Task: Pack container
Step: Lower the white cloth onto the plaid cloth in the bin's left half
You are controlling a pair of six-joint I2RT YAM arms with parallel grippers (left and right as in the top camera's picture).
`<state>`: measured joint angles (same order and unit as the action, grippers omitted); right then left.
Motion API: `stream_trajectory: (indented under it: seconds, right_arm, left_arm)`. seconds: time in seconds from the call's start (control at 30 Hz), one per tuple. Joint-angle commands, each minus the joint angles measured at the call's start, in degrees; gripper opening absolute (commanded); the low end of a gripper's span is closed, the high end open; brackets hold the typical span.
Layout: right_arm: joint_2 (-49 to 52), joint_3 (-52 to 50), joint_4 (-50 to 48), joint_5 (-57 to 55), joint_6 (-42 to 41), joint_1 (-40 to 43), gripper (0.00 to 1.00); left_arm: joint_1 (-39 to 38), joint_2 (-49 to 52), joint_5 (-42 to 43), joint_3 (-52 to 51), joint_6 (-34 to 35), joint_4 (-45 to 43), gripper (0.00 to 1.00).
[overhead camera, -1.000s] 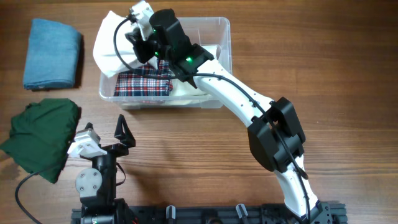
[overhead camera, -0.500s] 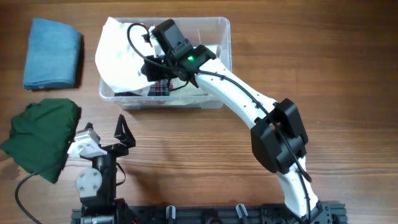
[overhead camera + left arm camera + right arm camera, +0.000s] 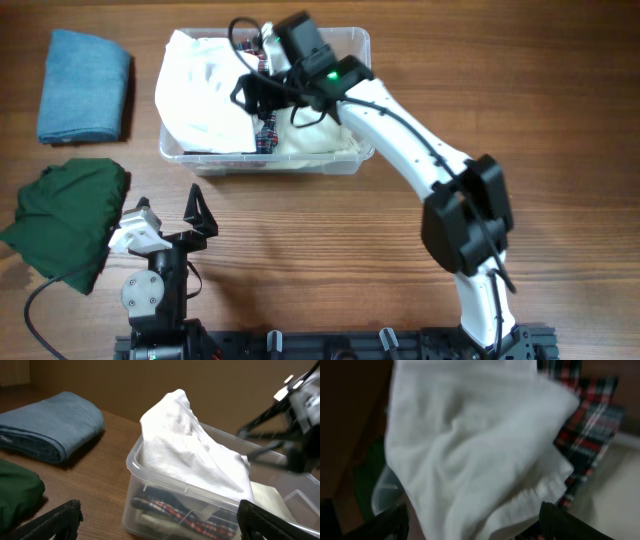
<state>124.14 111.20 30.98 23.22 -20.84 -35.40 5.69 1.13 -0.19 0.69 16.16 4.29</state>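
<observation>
The clear container stands at the back middle of the table. A white cloth is heaped over its left half, spilling above the rim. Under it lie a plaid cloth and a cream cloth. My right gripper hovers open over the container, just right of the white cloth, its jaws wide apart above the fabric. My left gripper stands open near the front edge, facing the container, with nothing between its fingers.
A folded blue towel lies at the back left. A crumpled dark green cloth sits at the front left, beside the left arm. The right arm reaches diagonally across the table's right half.
The right gripper carried the white cloth down over the container's left half, then opened and let it go. It has shifted right and toward the far rim. The left arm stayed still.
</observation>
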Motion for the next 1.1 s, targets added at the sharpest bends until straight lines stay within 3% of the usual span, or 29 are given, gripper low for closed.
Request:
stream_trajectory:
  seconds: [0.0,0.07,0.2,0.23,0.4,0.7,0.9,1.07]
  right_arm:
    - [-6.4,1.0,-5.4,3.7,4.6,0.8,0.78]
    - [-6.4,1.0,-8.0,3.6,7.9,0.0,0.63]
    - [-4.7,0.9,-9.4,-3.6,15.5,-2.0,0.11]
    - [-4.3,0.9,-9.8,-5.1,17.0,-2.4,0.08]
    - [0.2,0.9,-13.6,-6.8,22.0,-4.4,0.04]
    - [9.1,0.9,-24.5,-7.8,20.3,-5.5,0.04]
    - [14.4,0.9,-22.3,-8.3,18.7,-5.6,0.06]
    - [16.3,0.9,-15.1,-17.1,18.7,-5.2,0.06]
  left_arm:
    - [-0.2,-0.2,-0.5,-0.3,-0.9,-0.2,1.00]
    - [-0.2,-0.2,-0.5,-0.3,-0.9,-0.2,1.00]
    - [-0.2,-0.2,-0.5,-0.3,-0.9,-0.2,1.00]
    - [-0.2,-0.2,-0.5,-0.3,-0.9,-0.2,1.00]
    - [-0.2,-0.2,-0.5,-0.3,-0.9,-0.2,1.00]
    - [-0.2,-0.2,-0.5,-0.3,-0.9,-0.2,1.00]
    - [-0.2,-0.2,-0.5,-0.3,-1.0,-0.2,1.00]
    - [-0.2,-0.2,-0.5,-0.3,-0.9,-0.2,1.00]
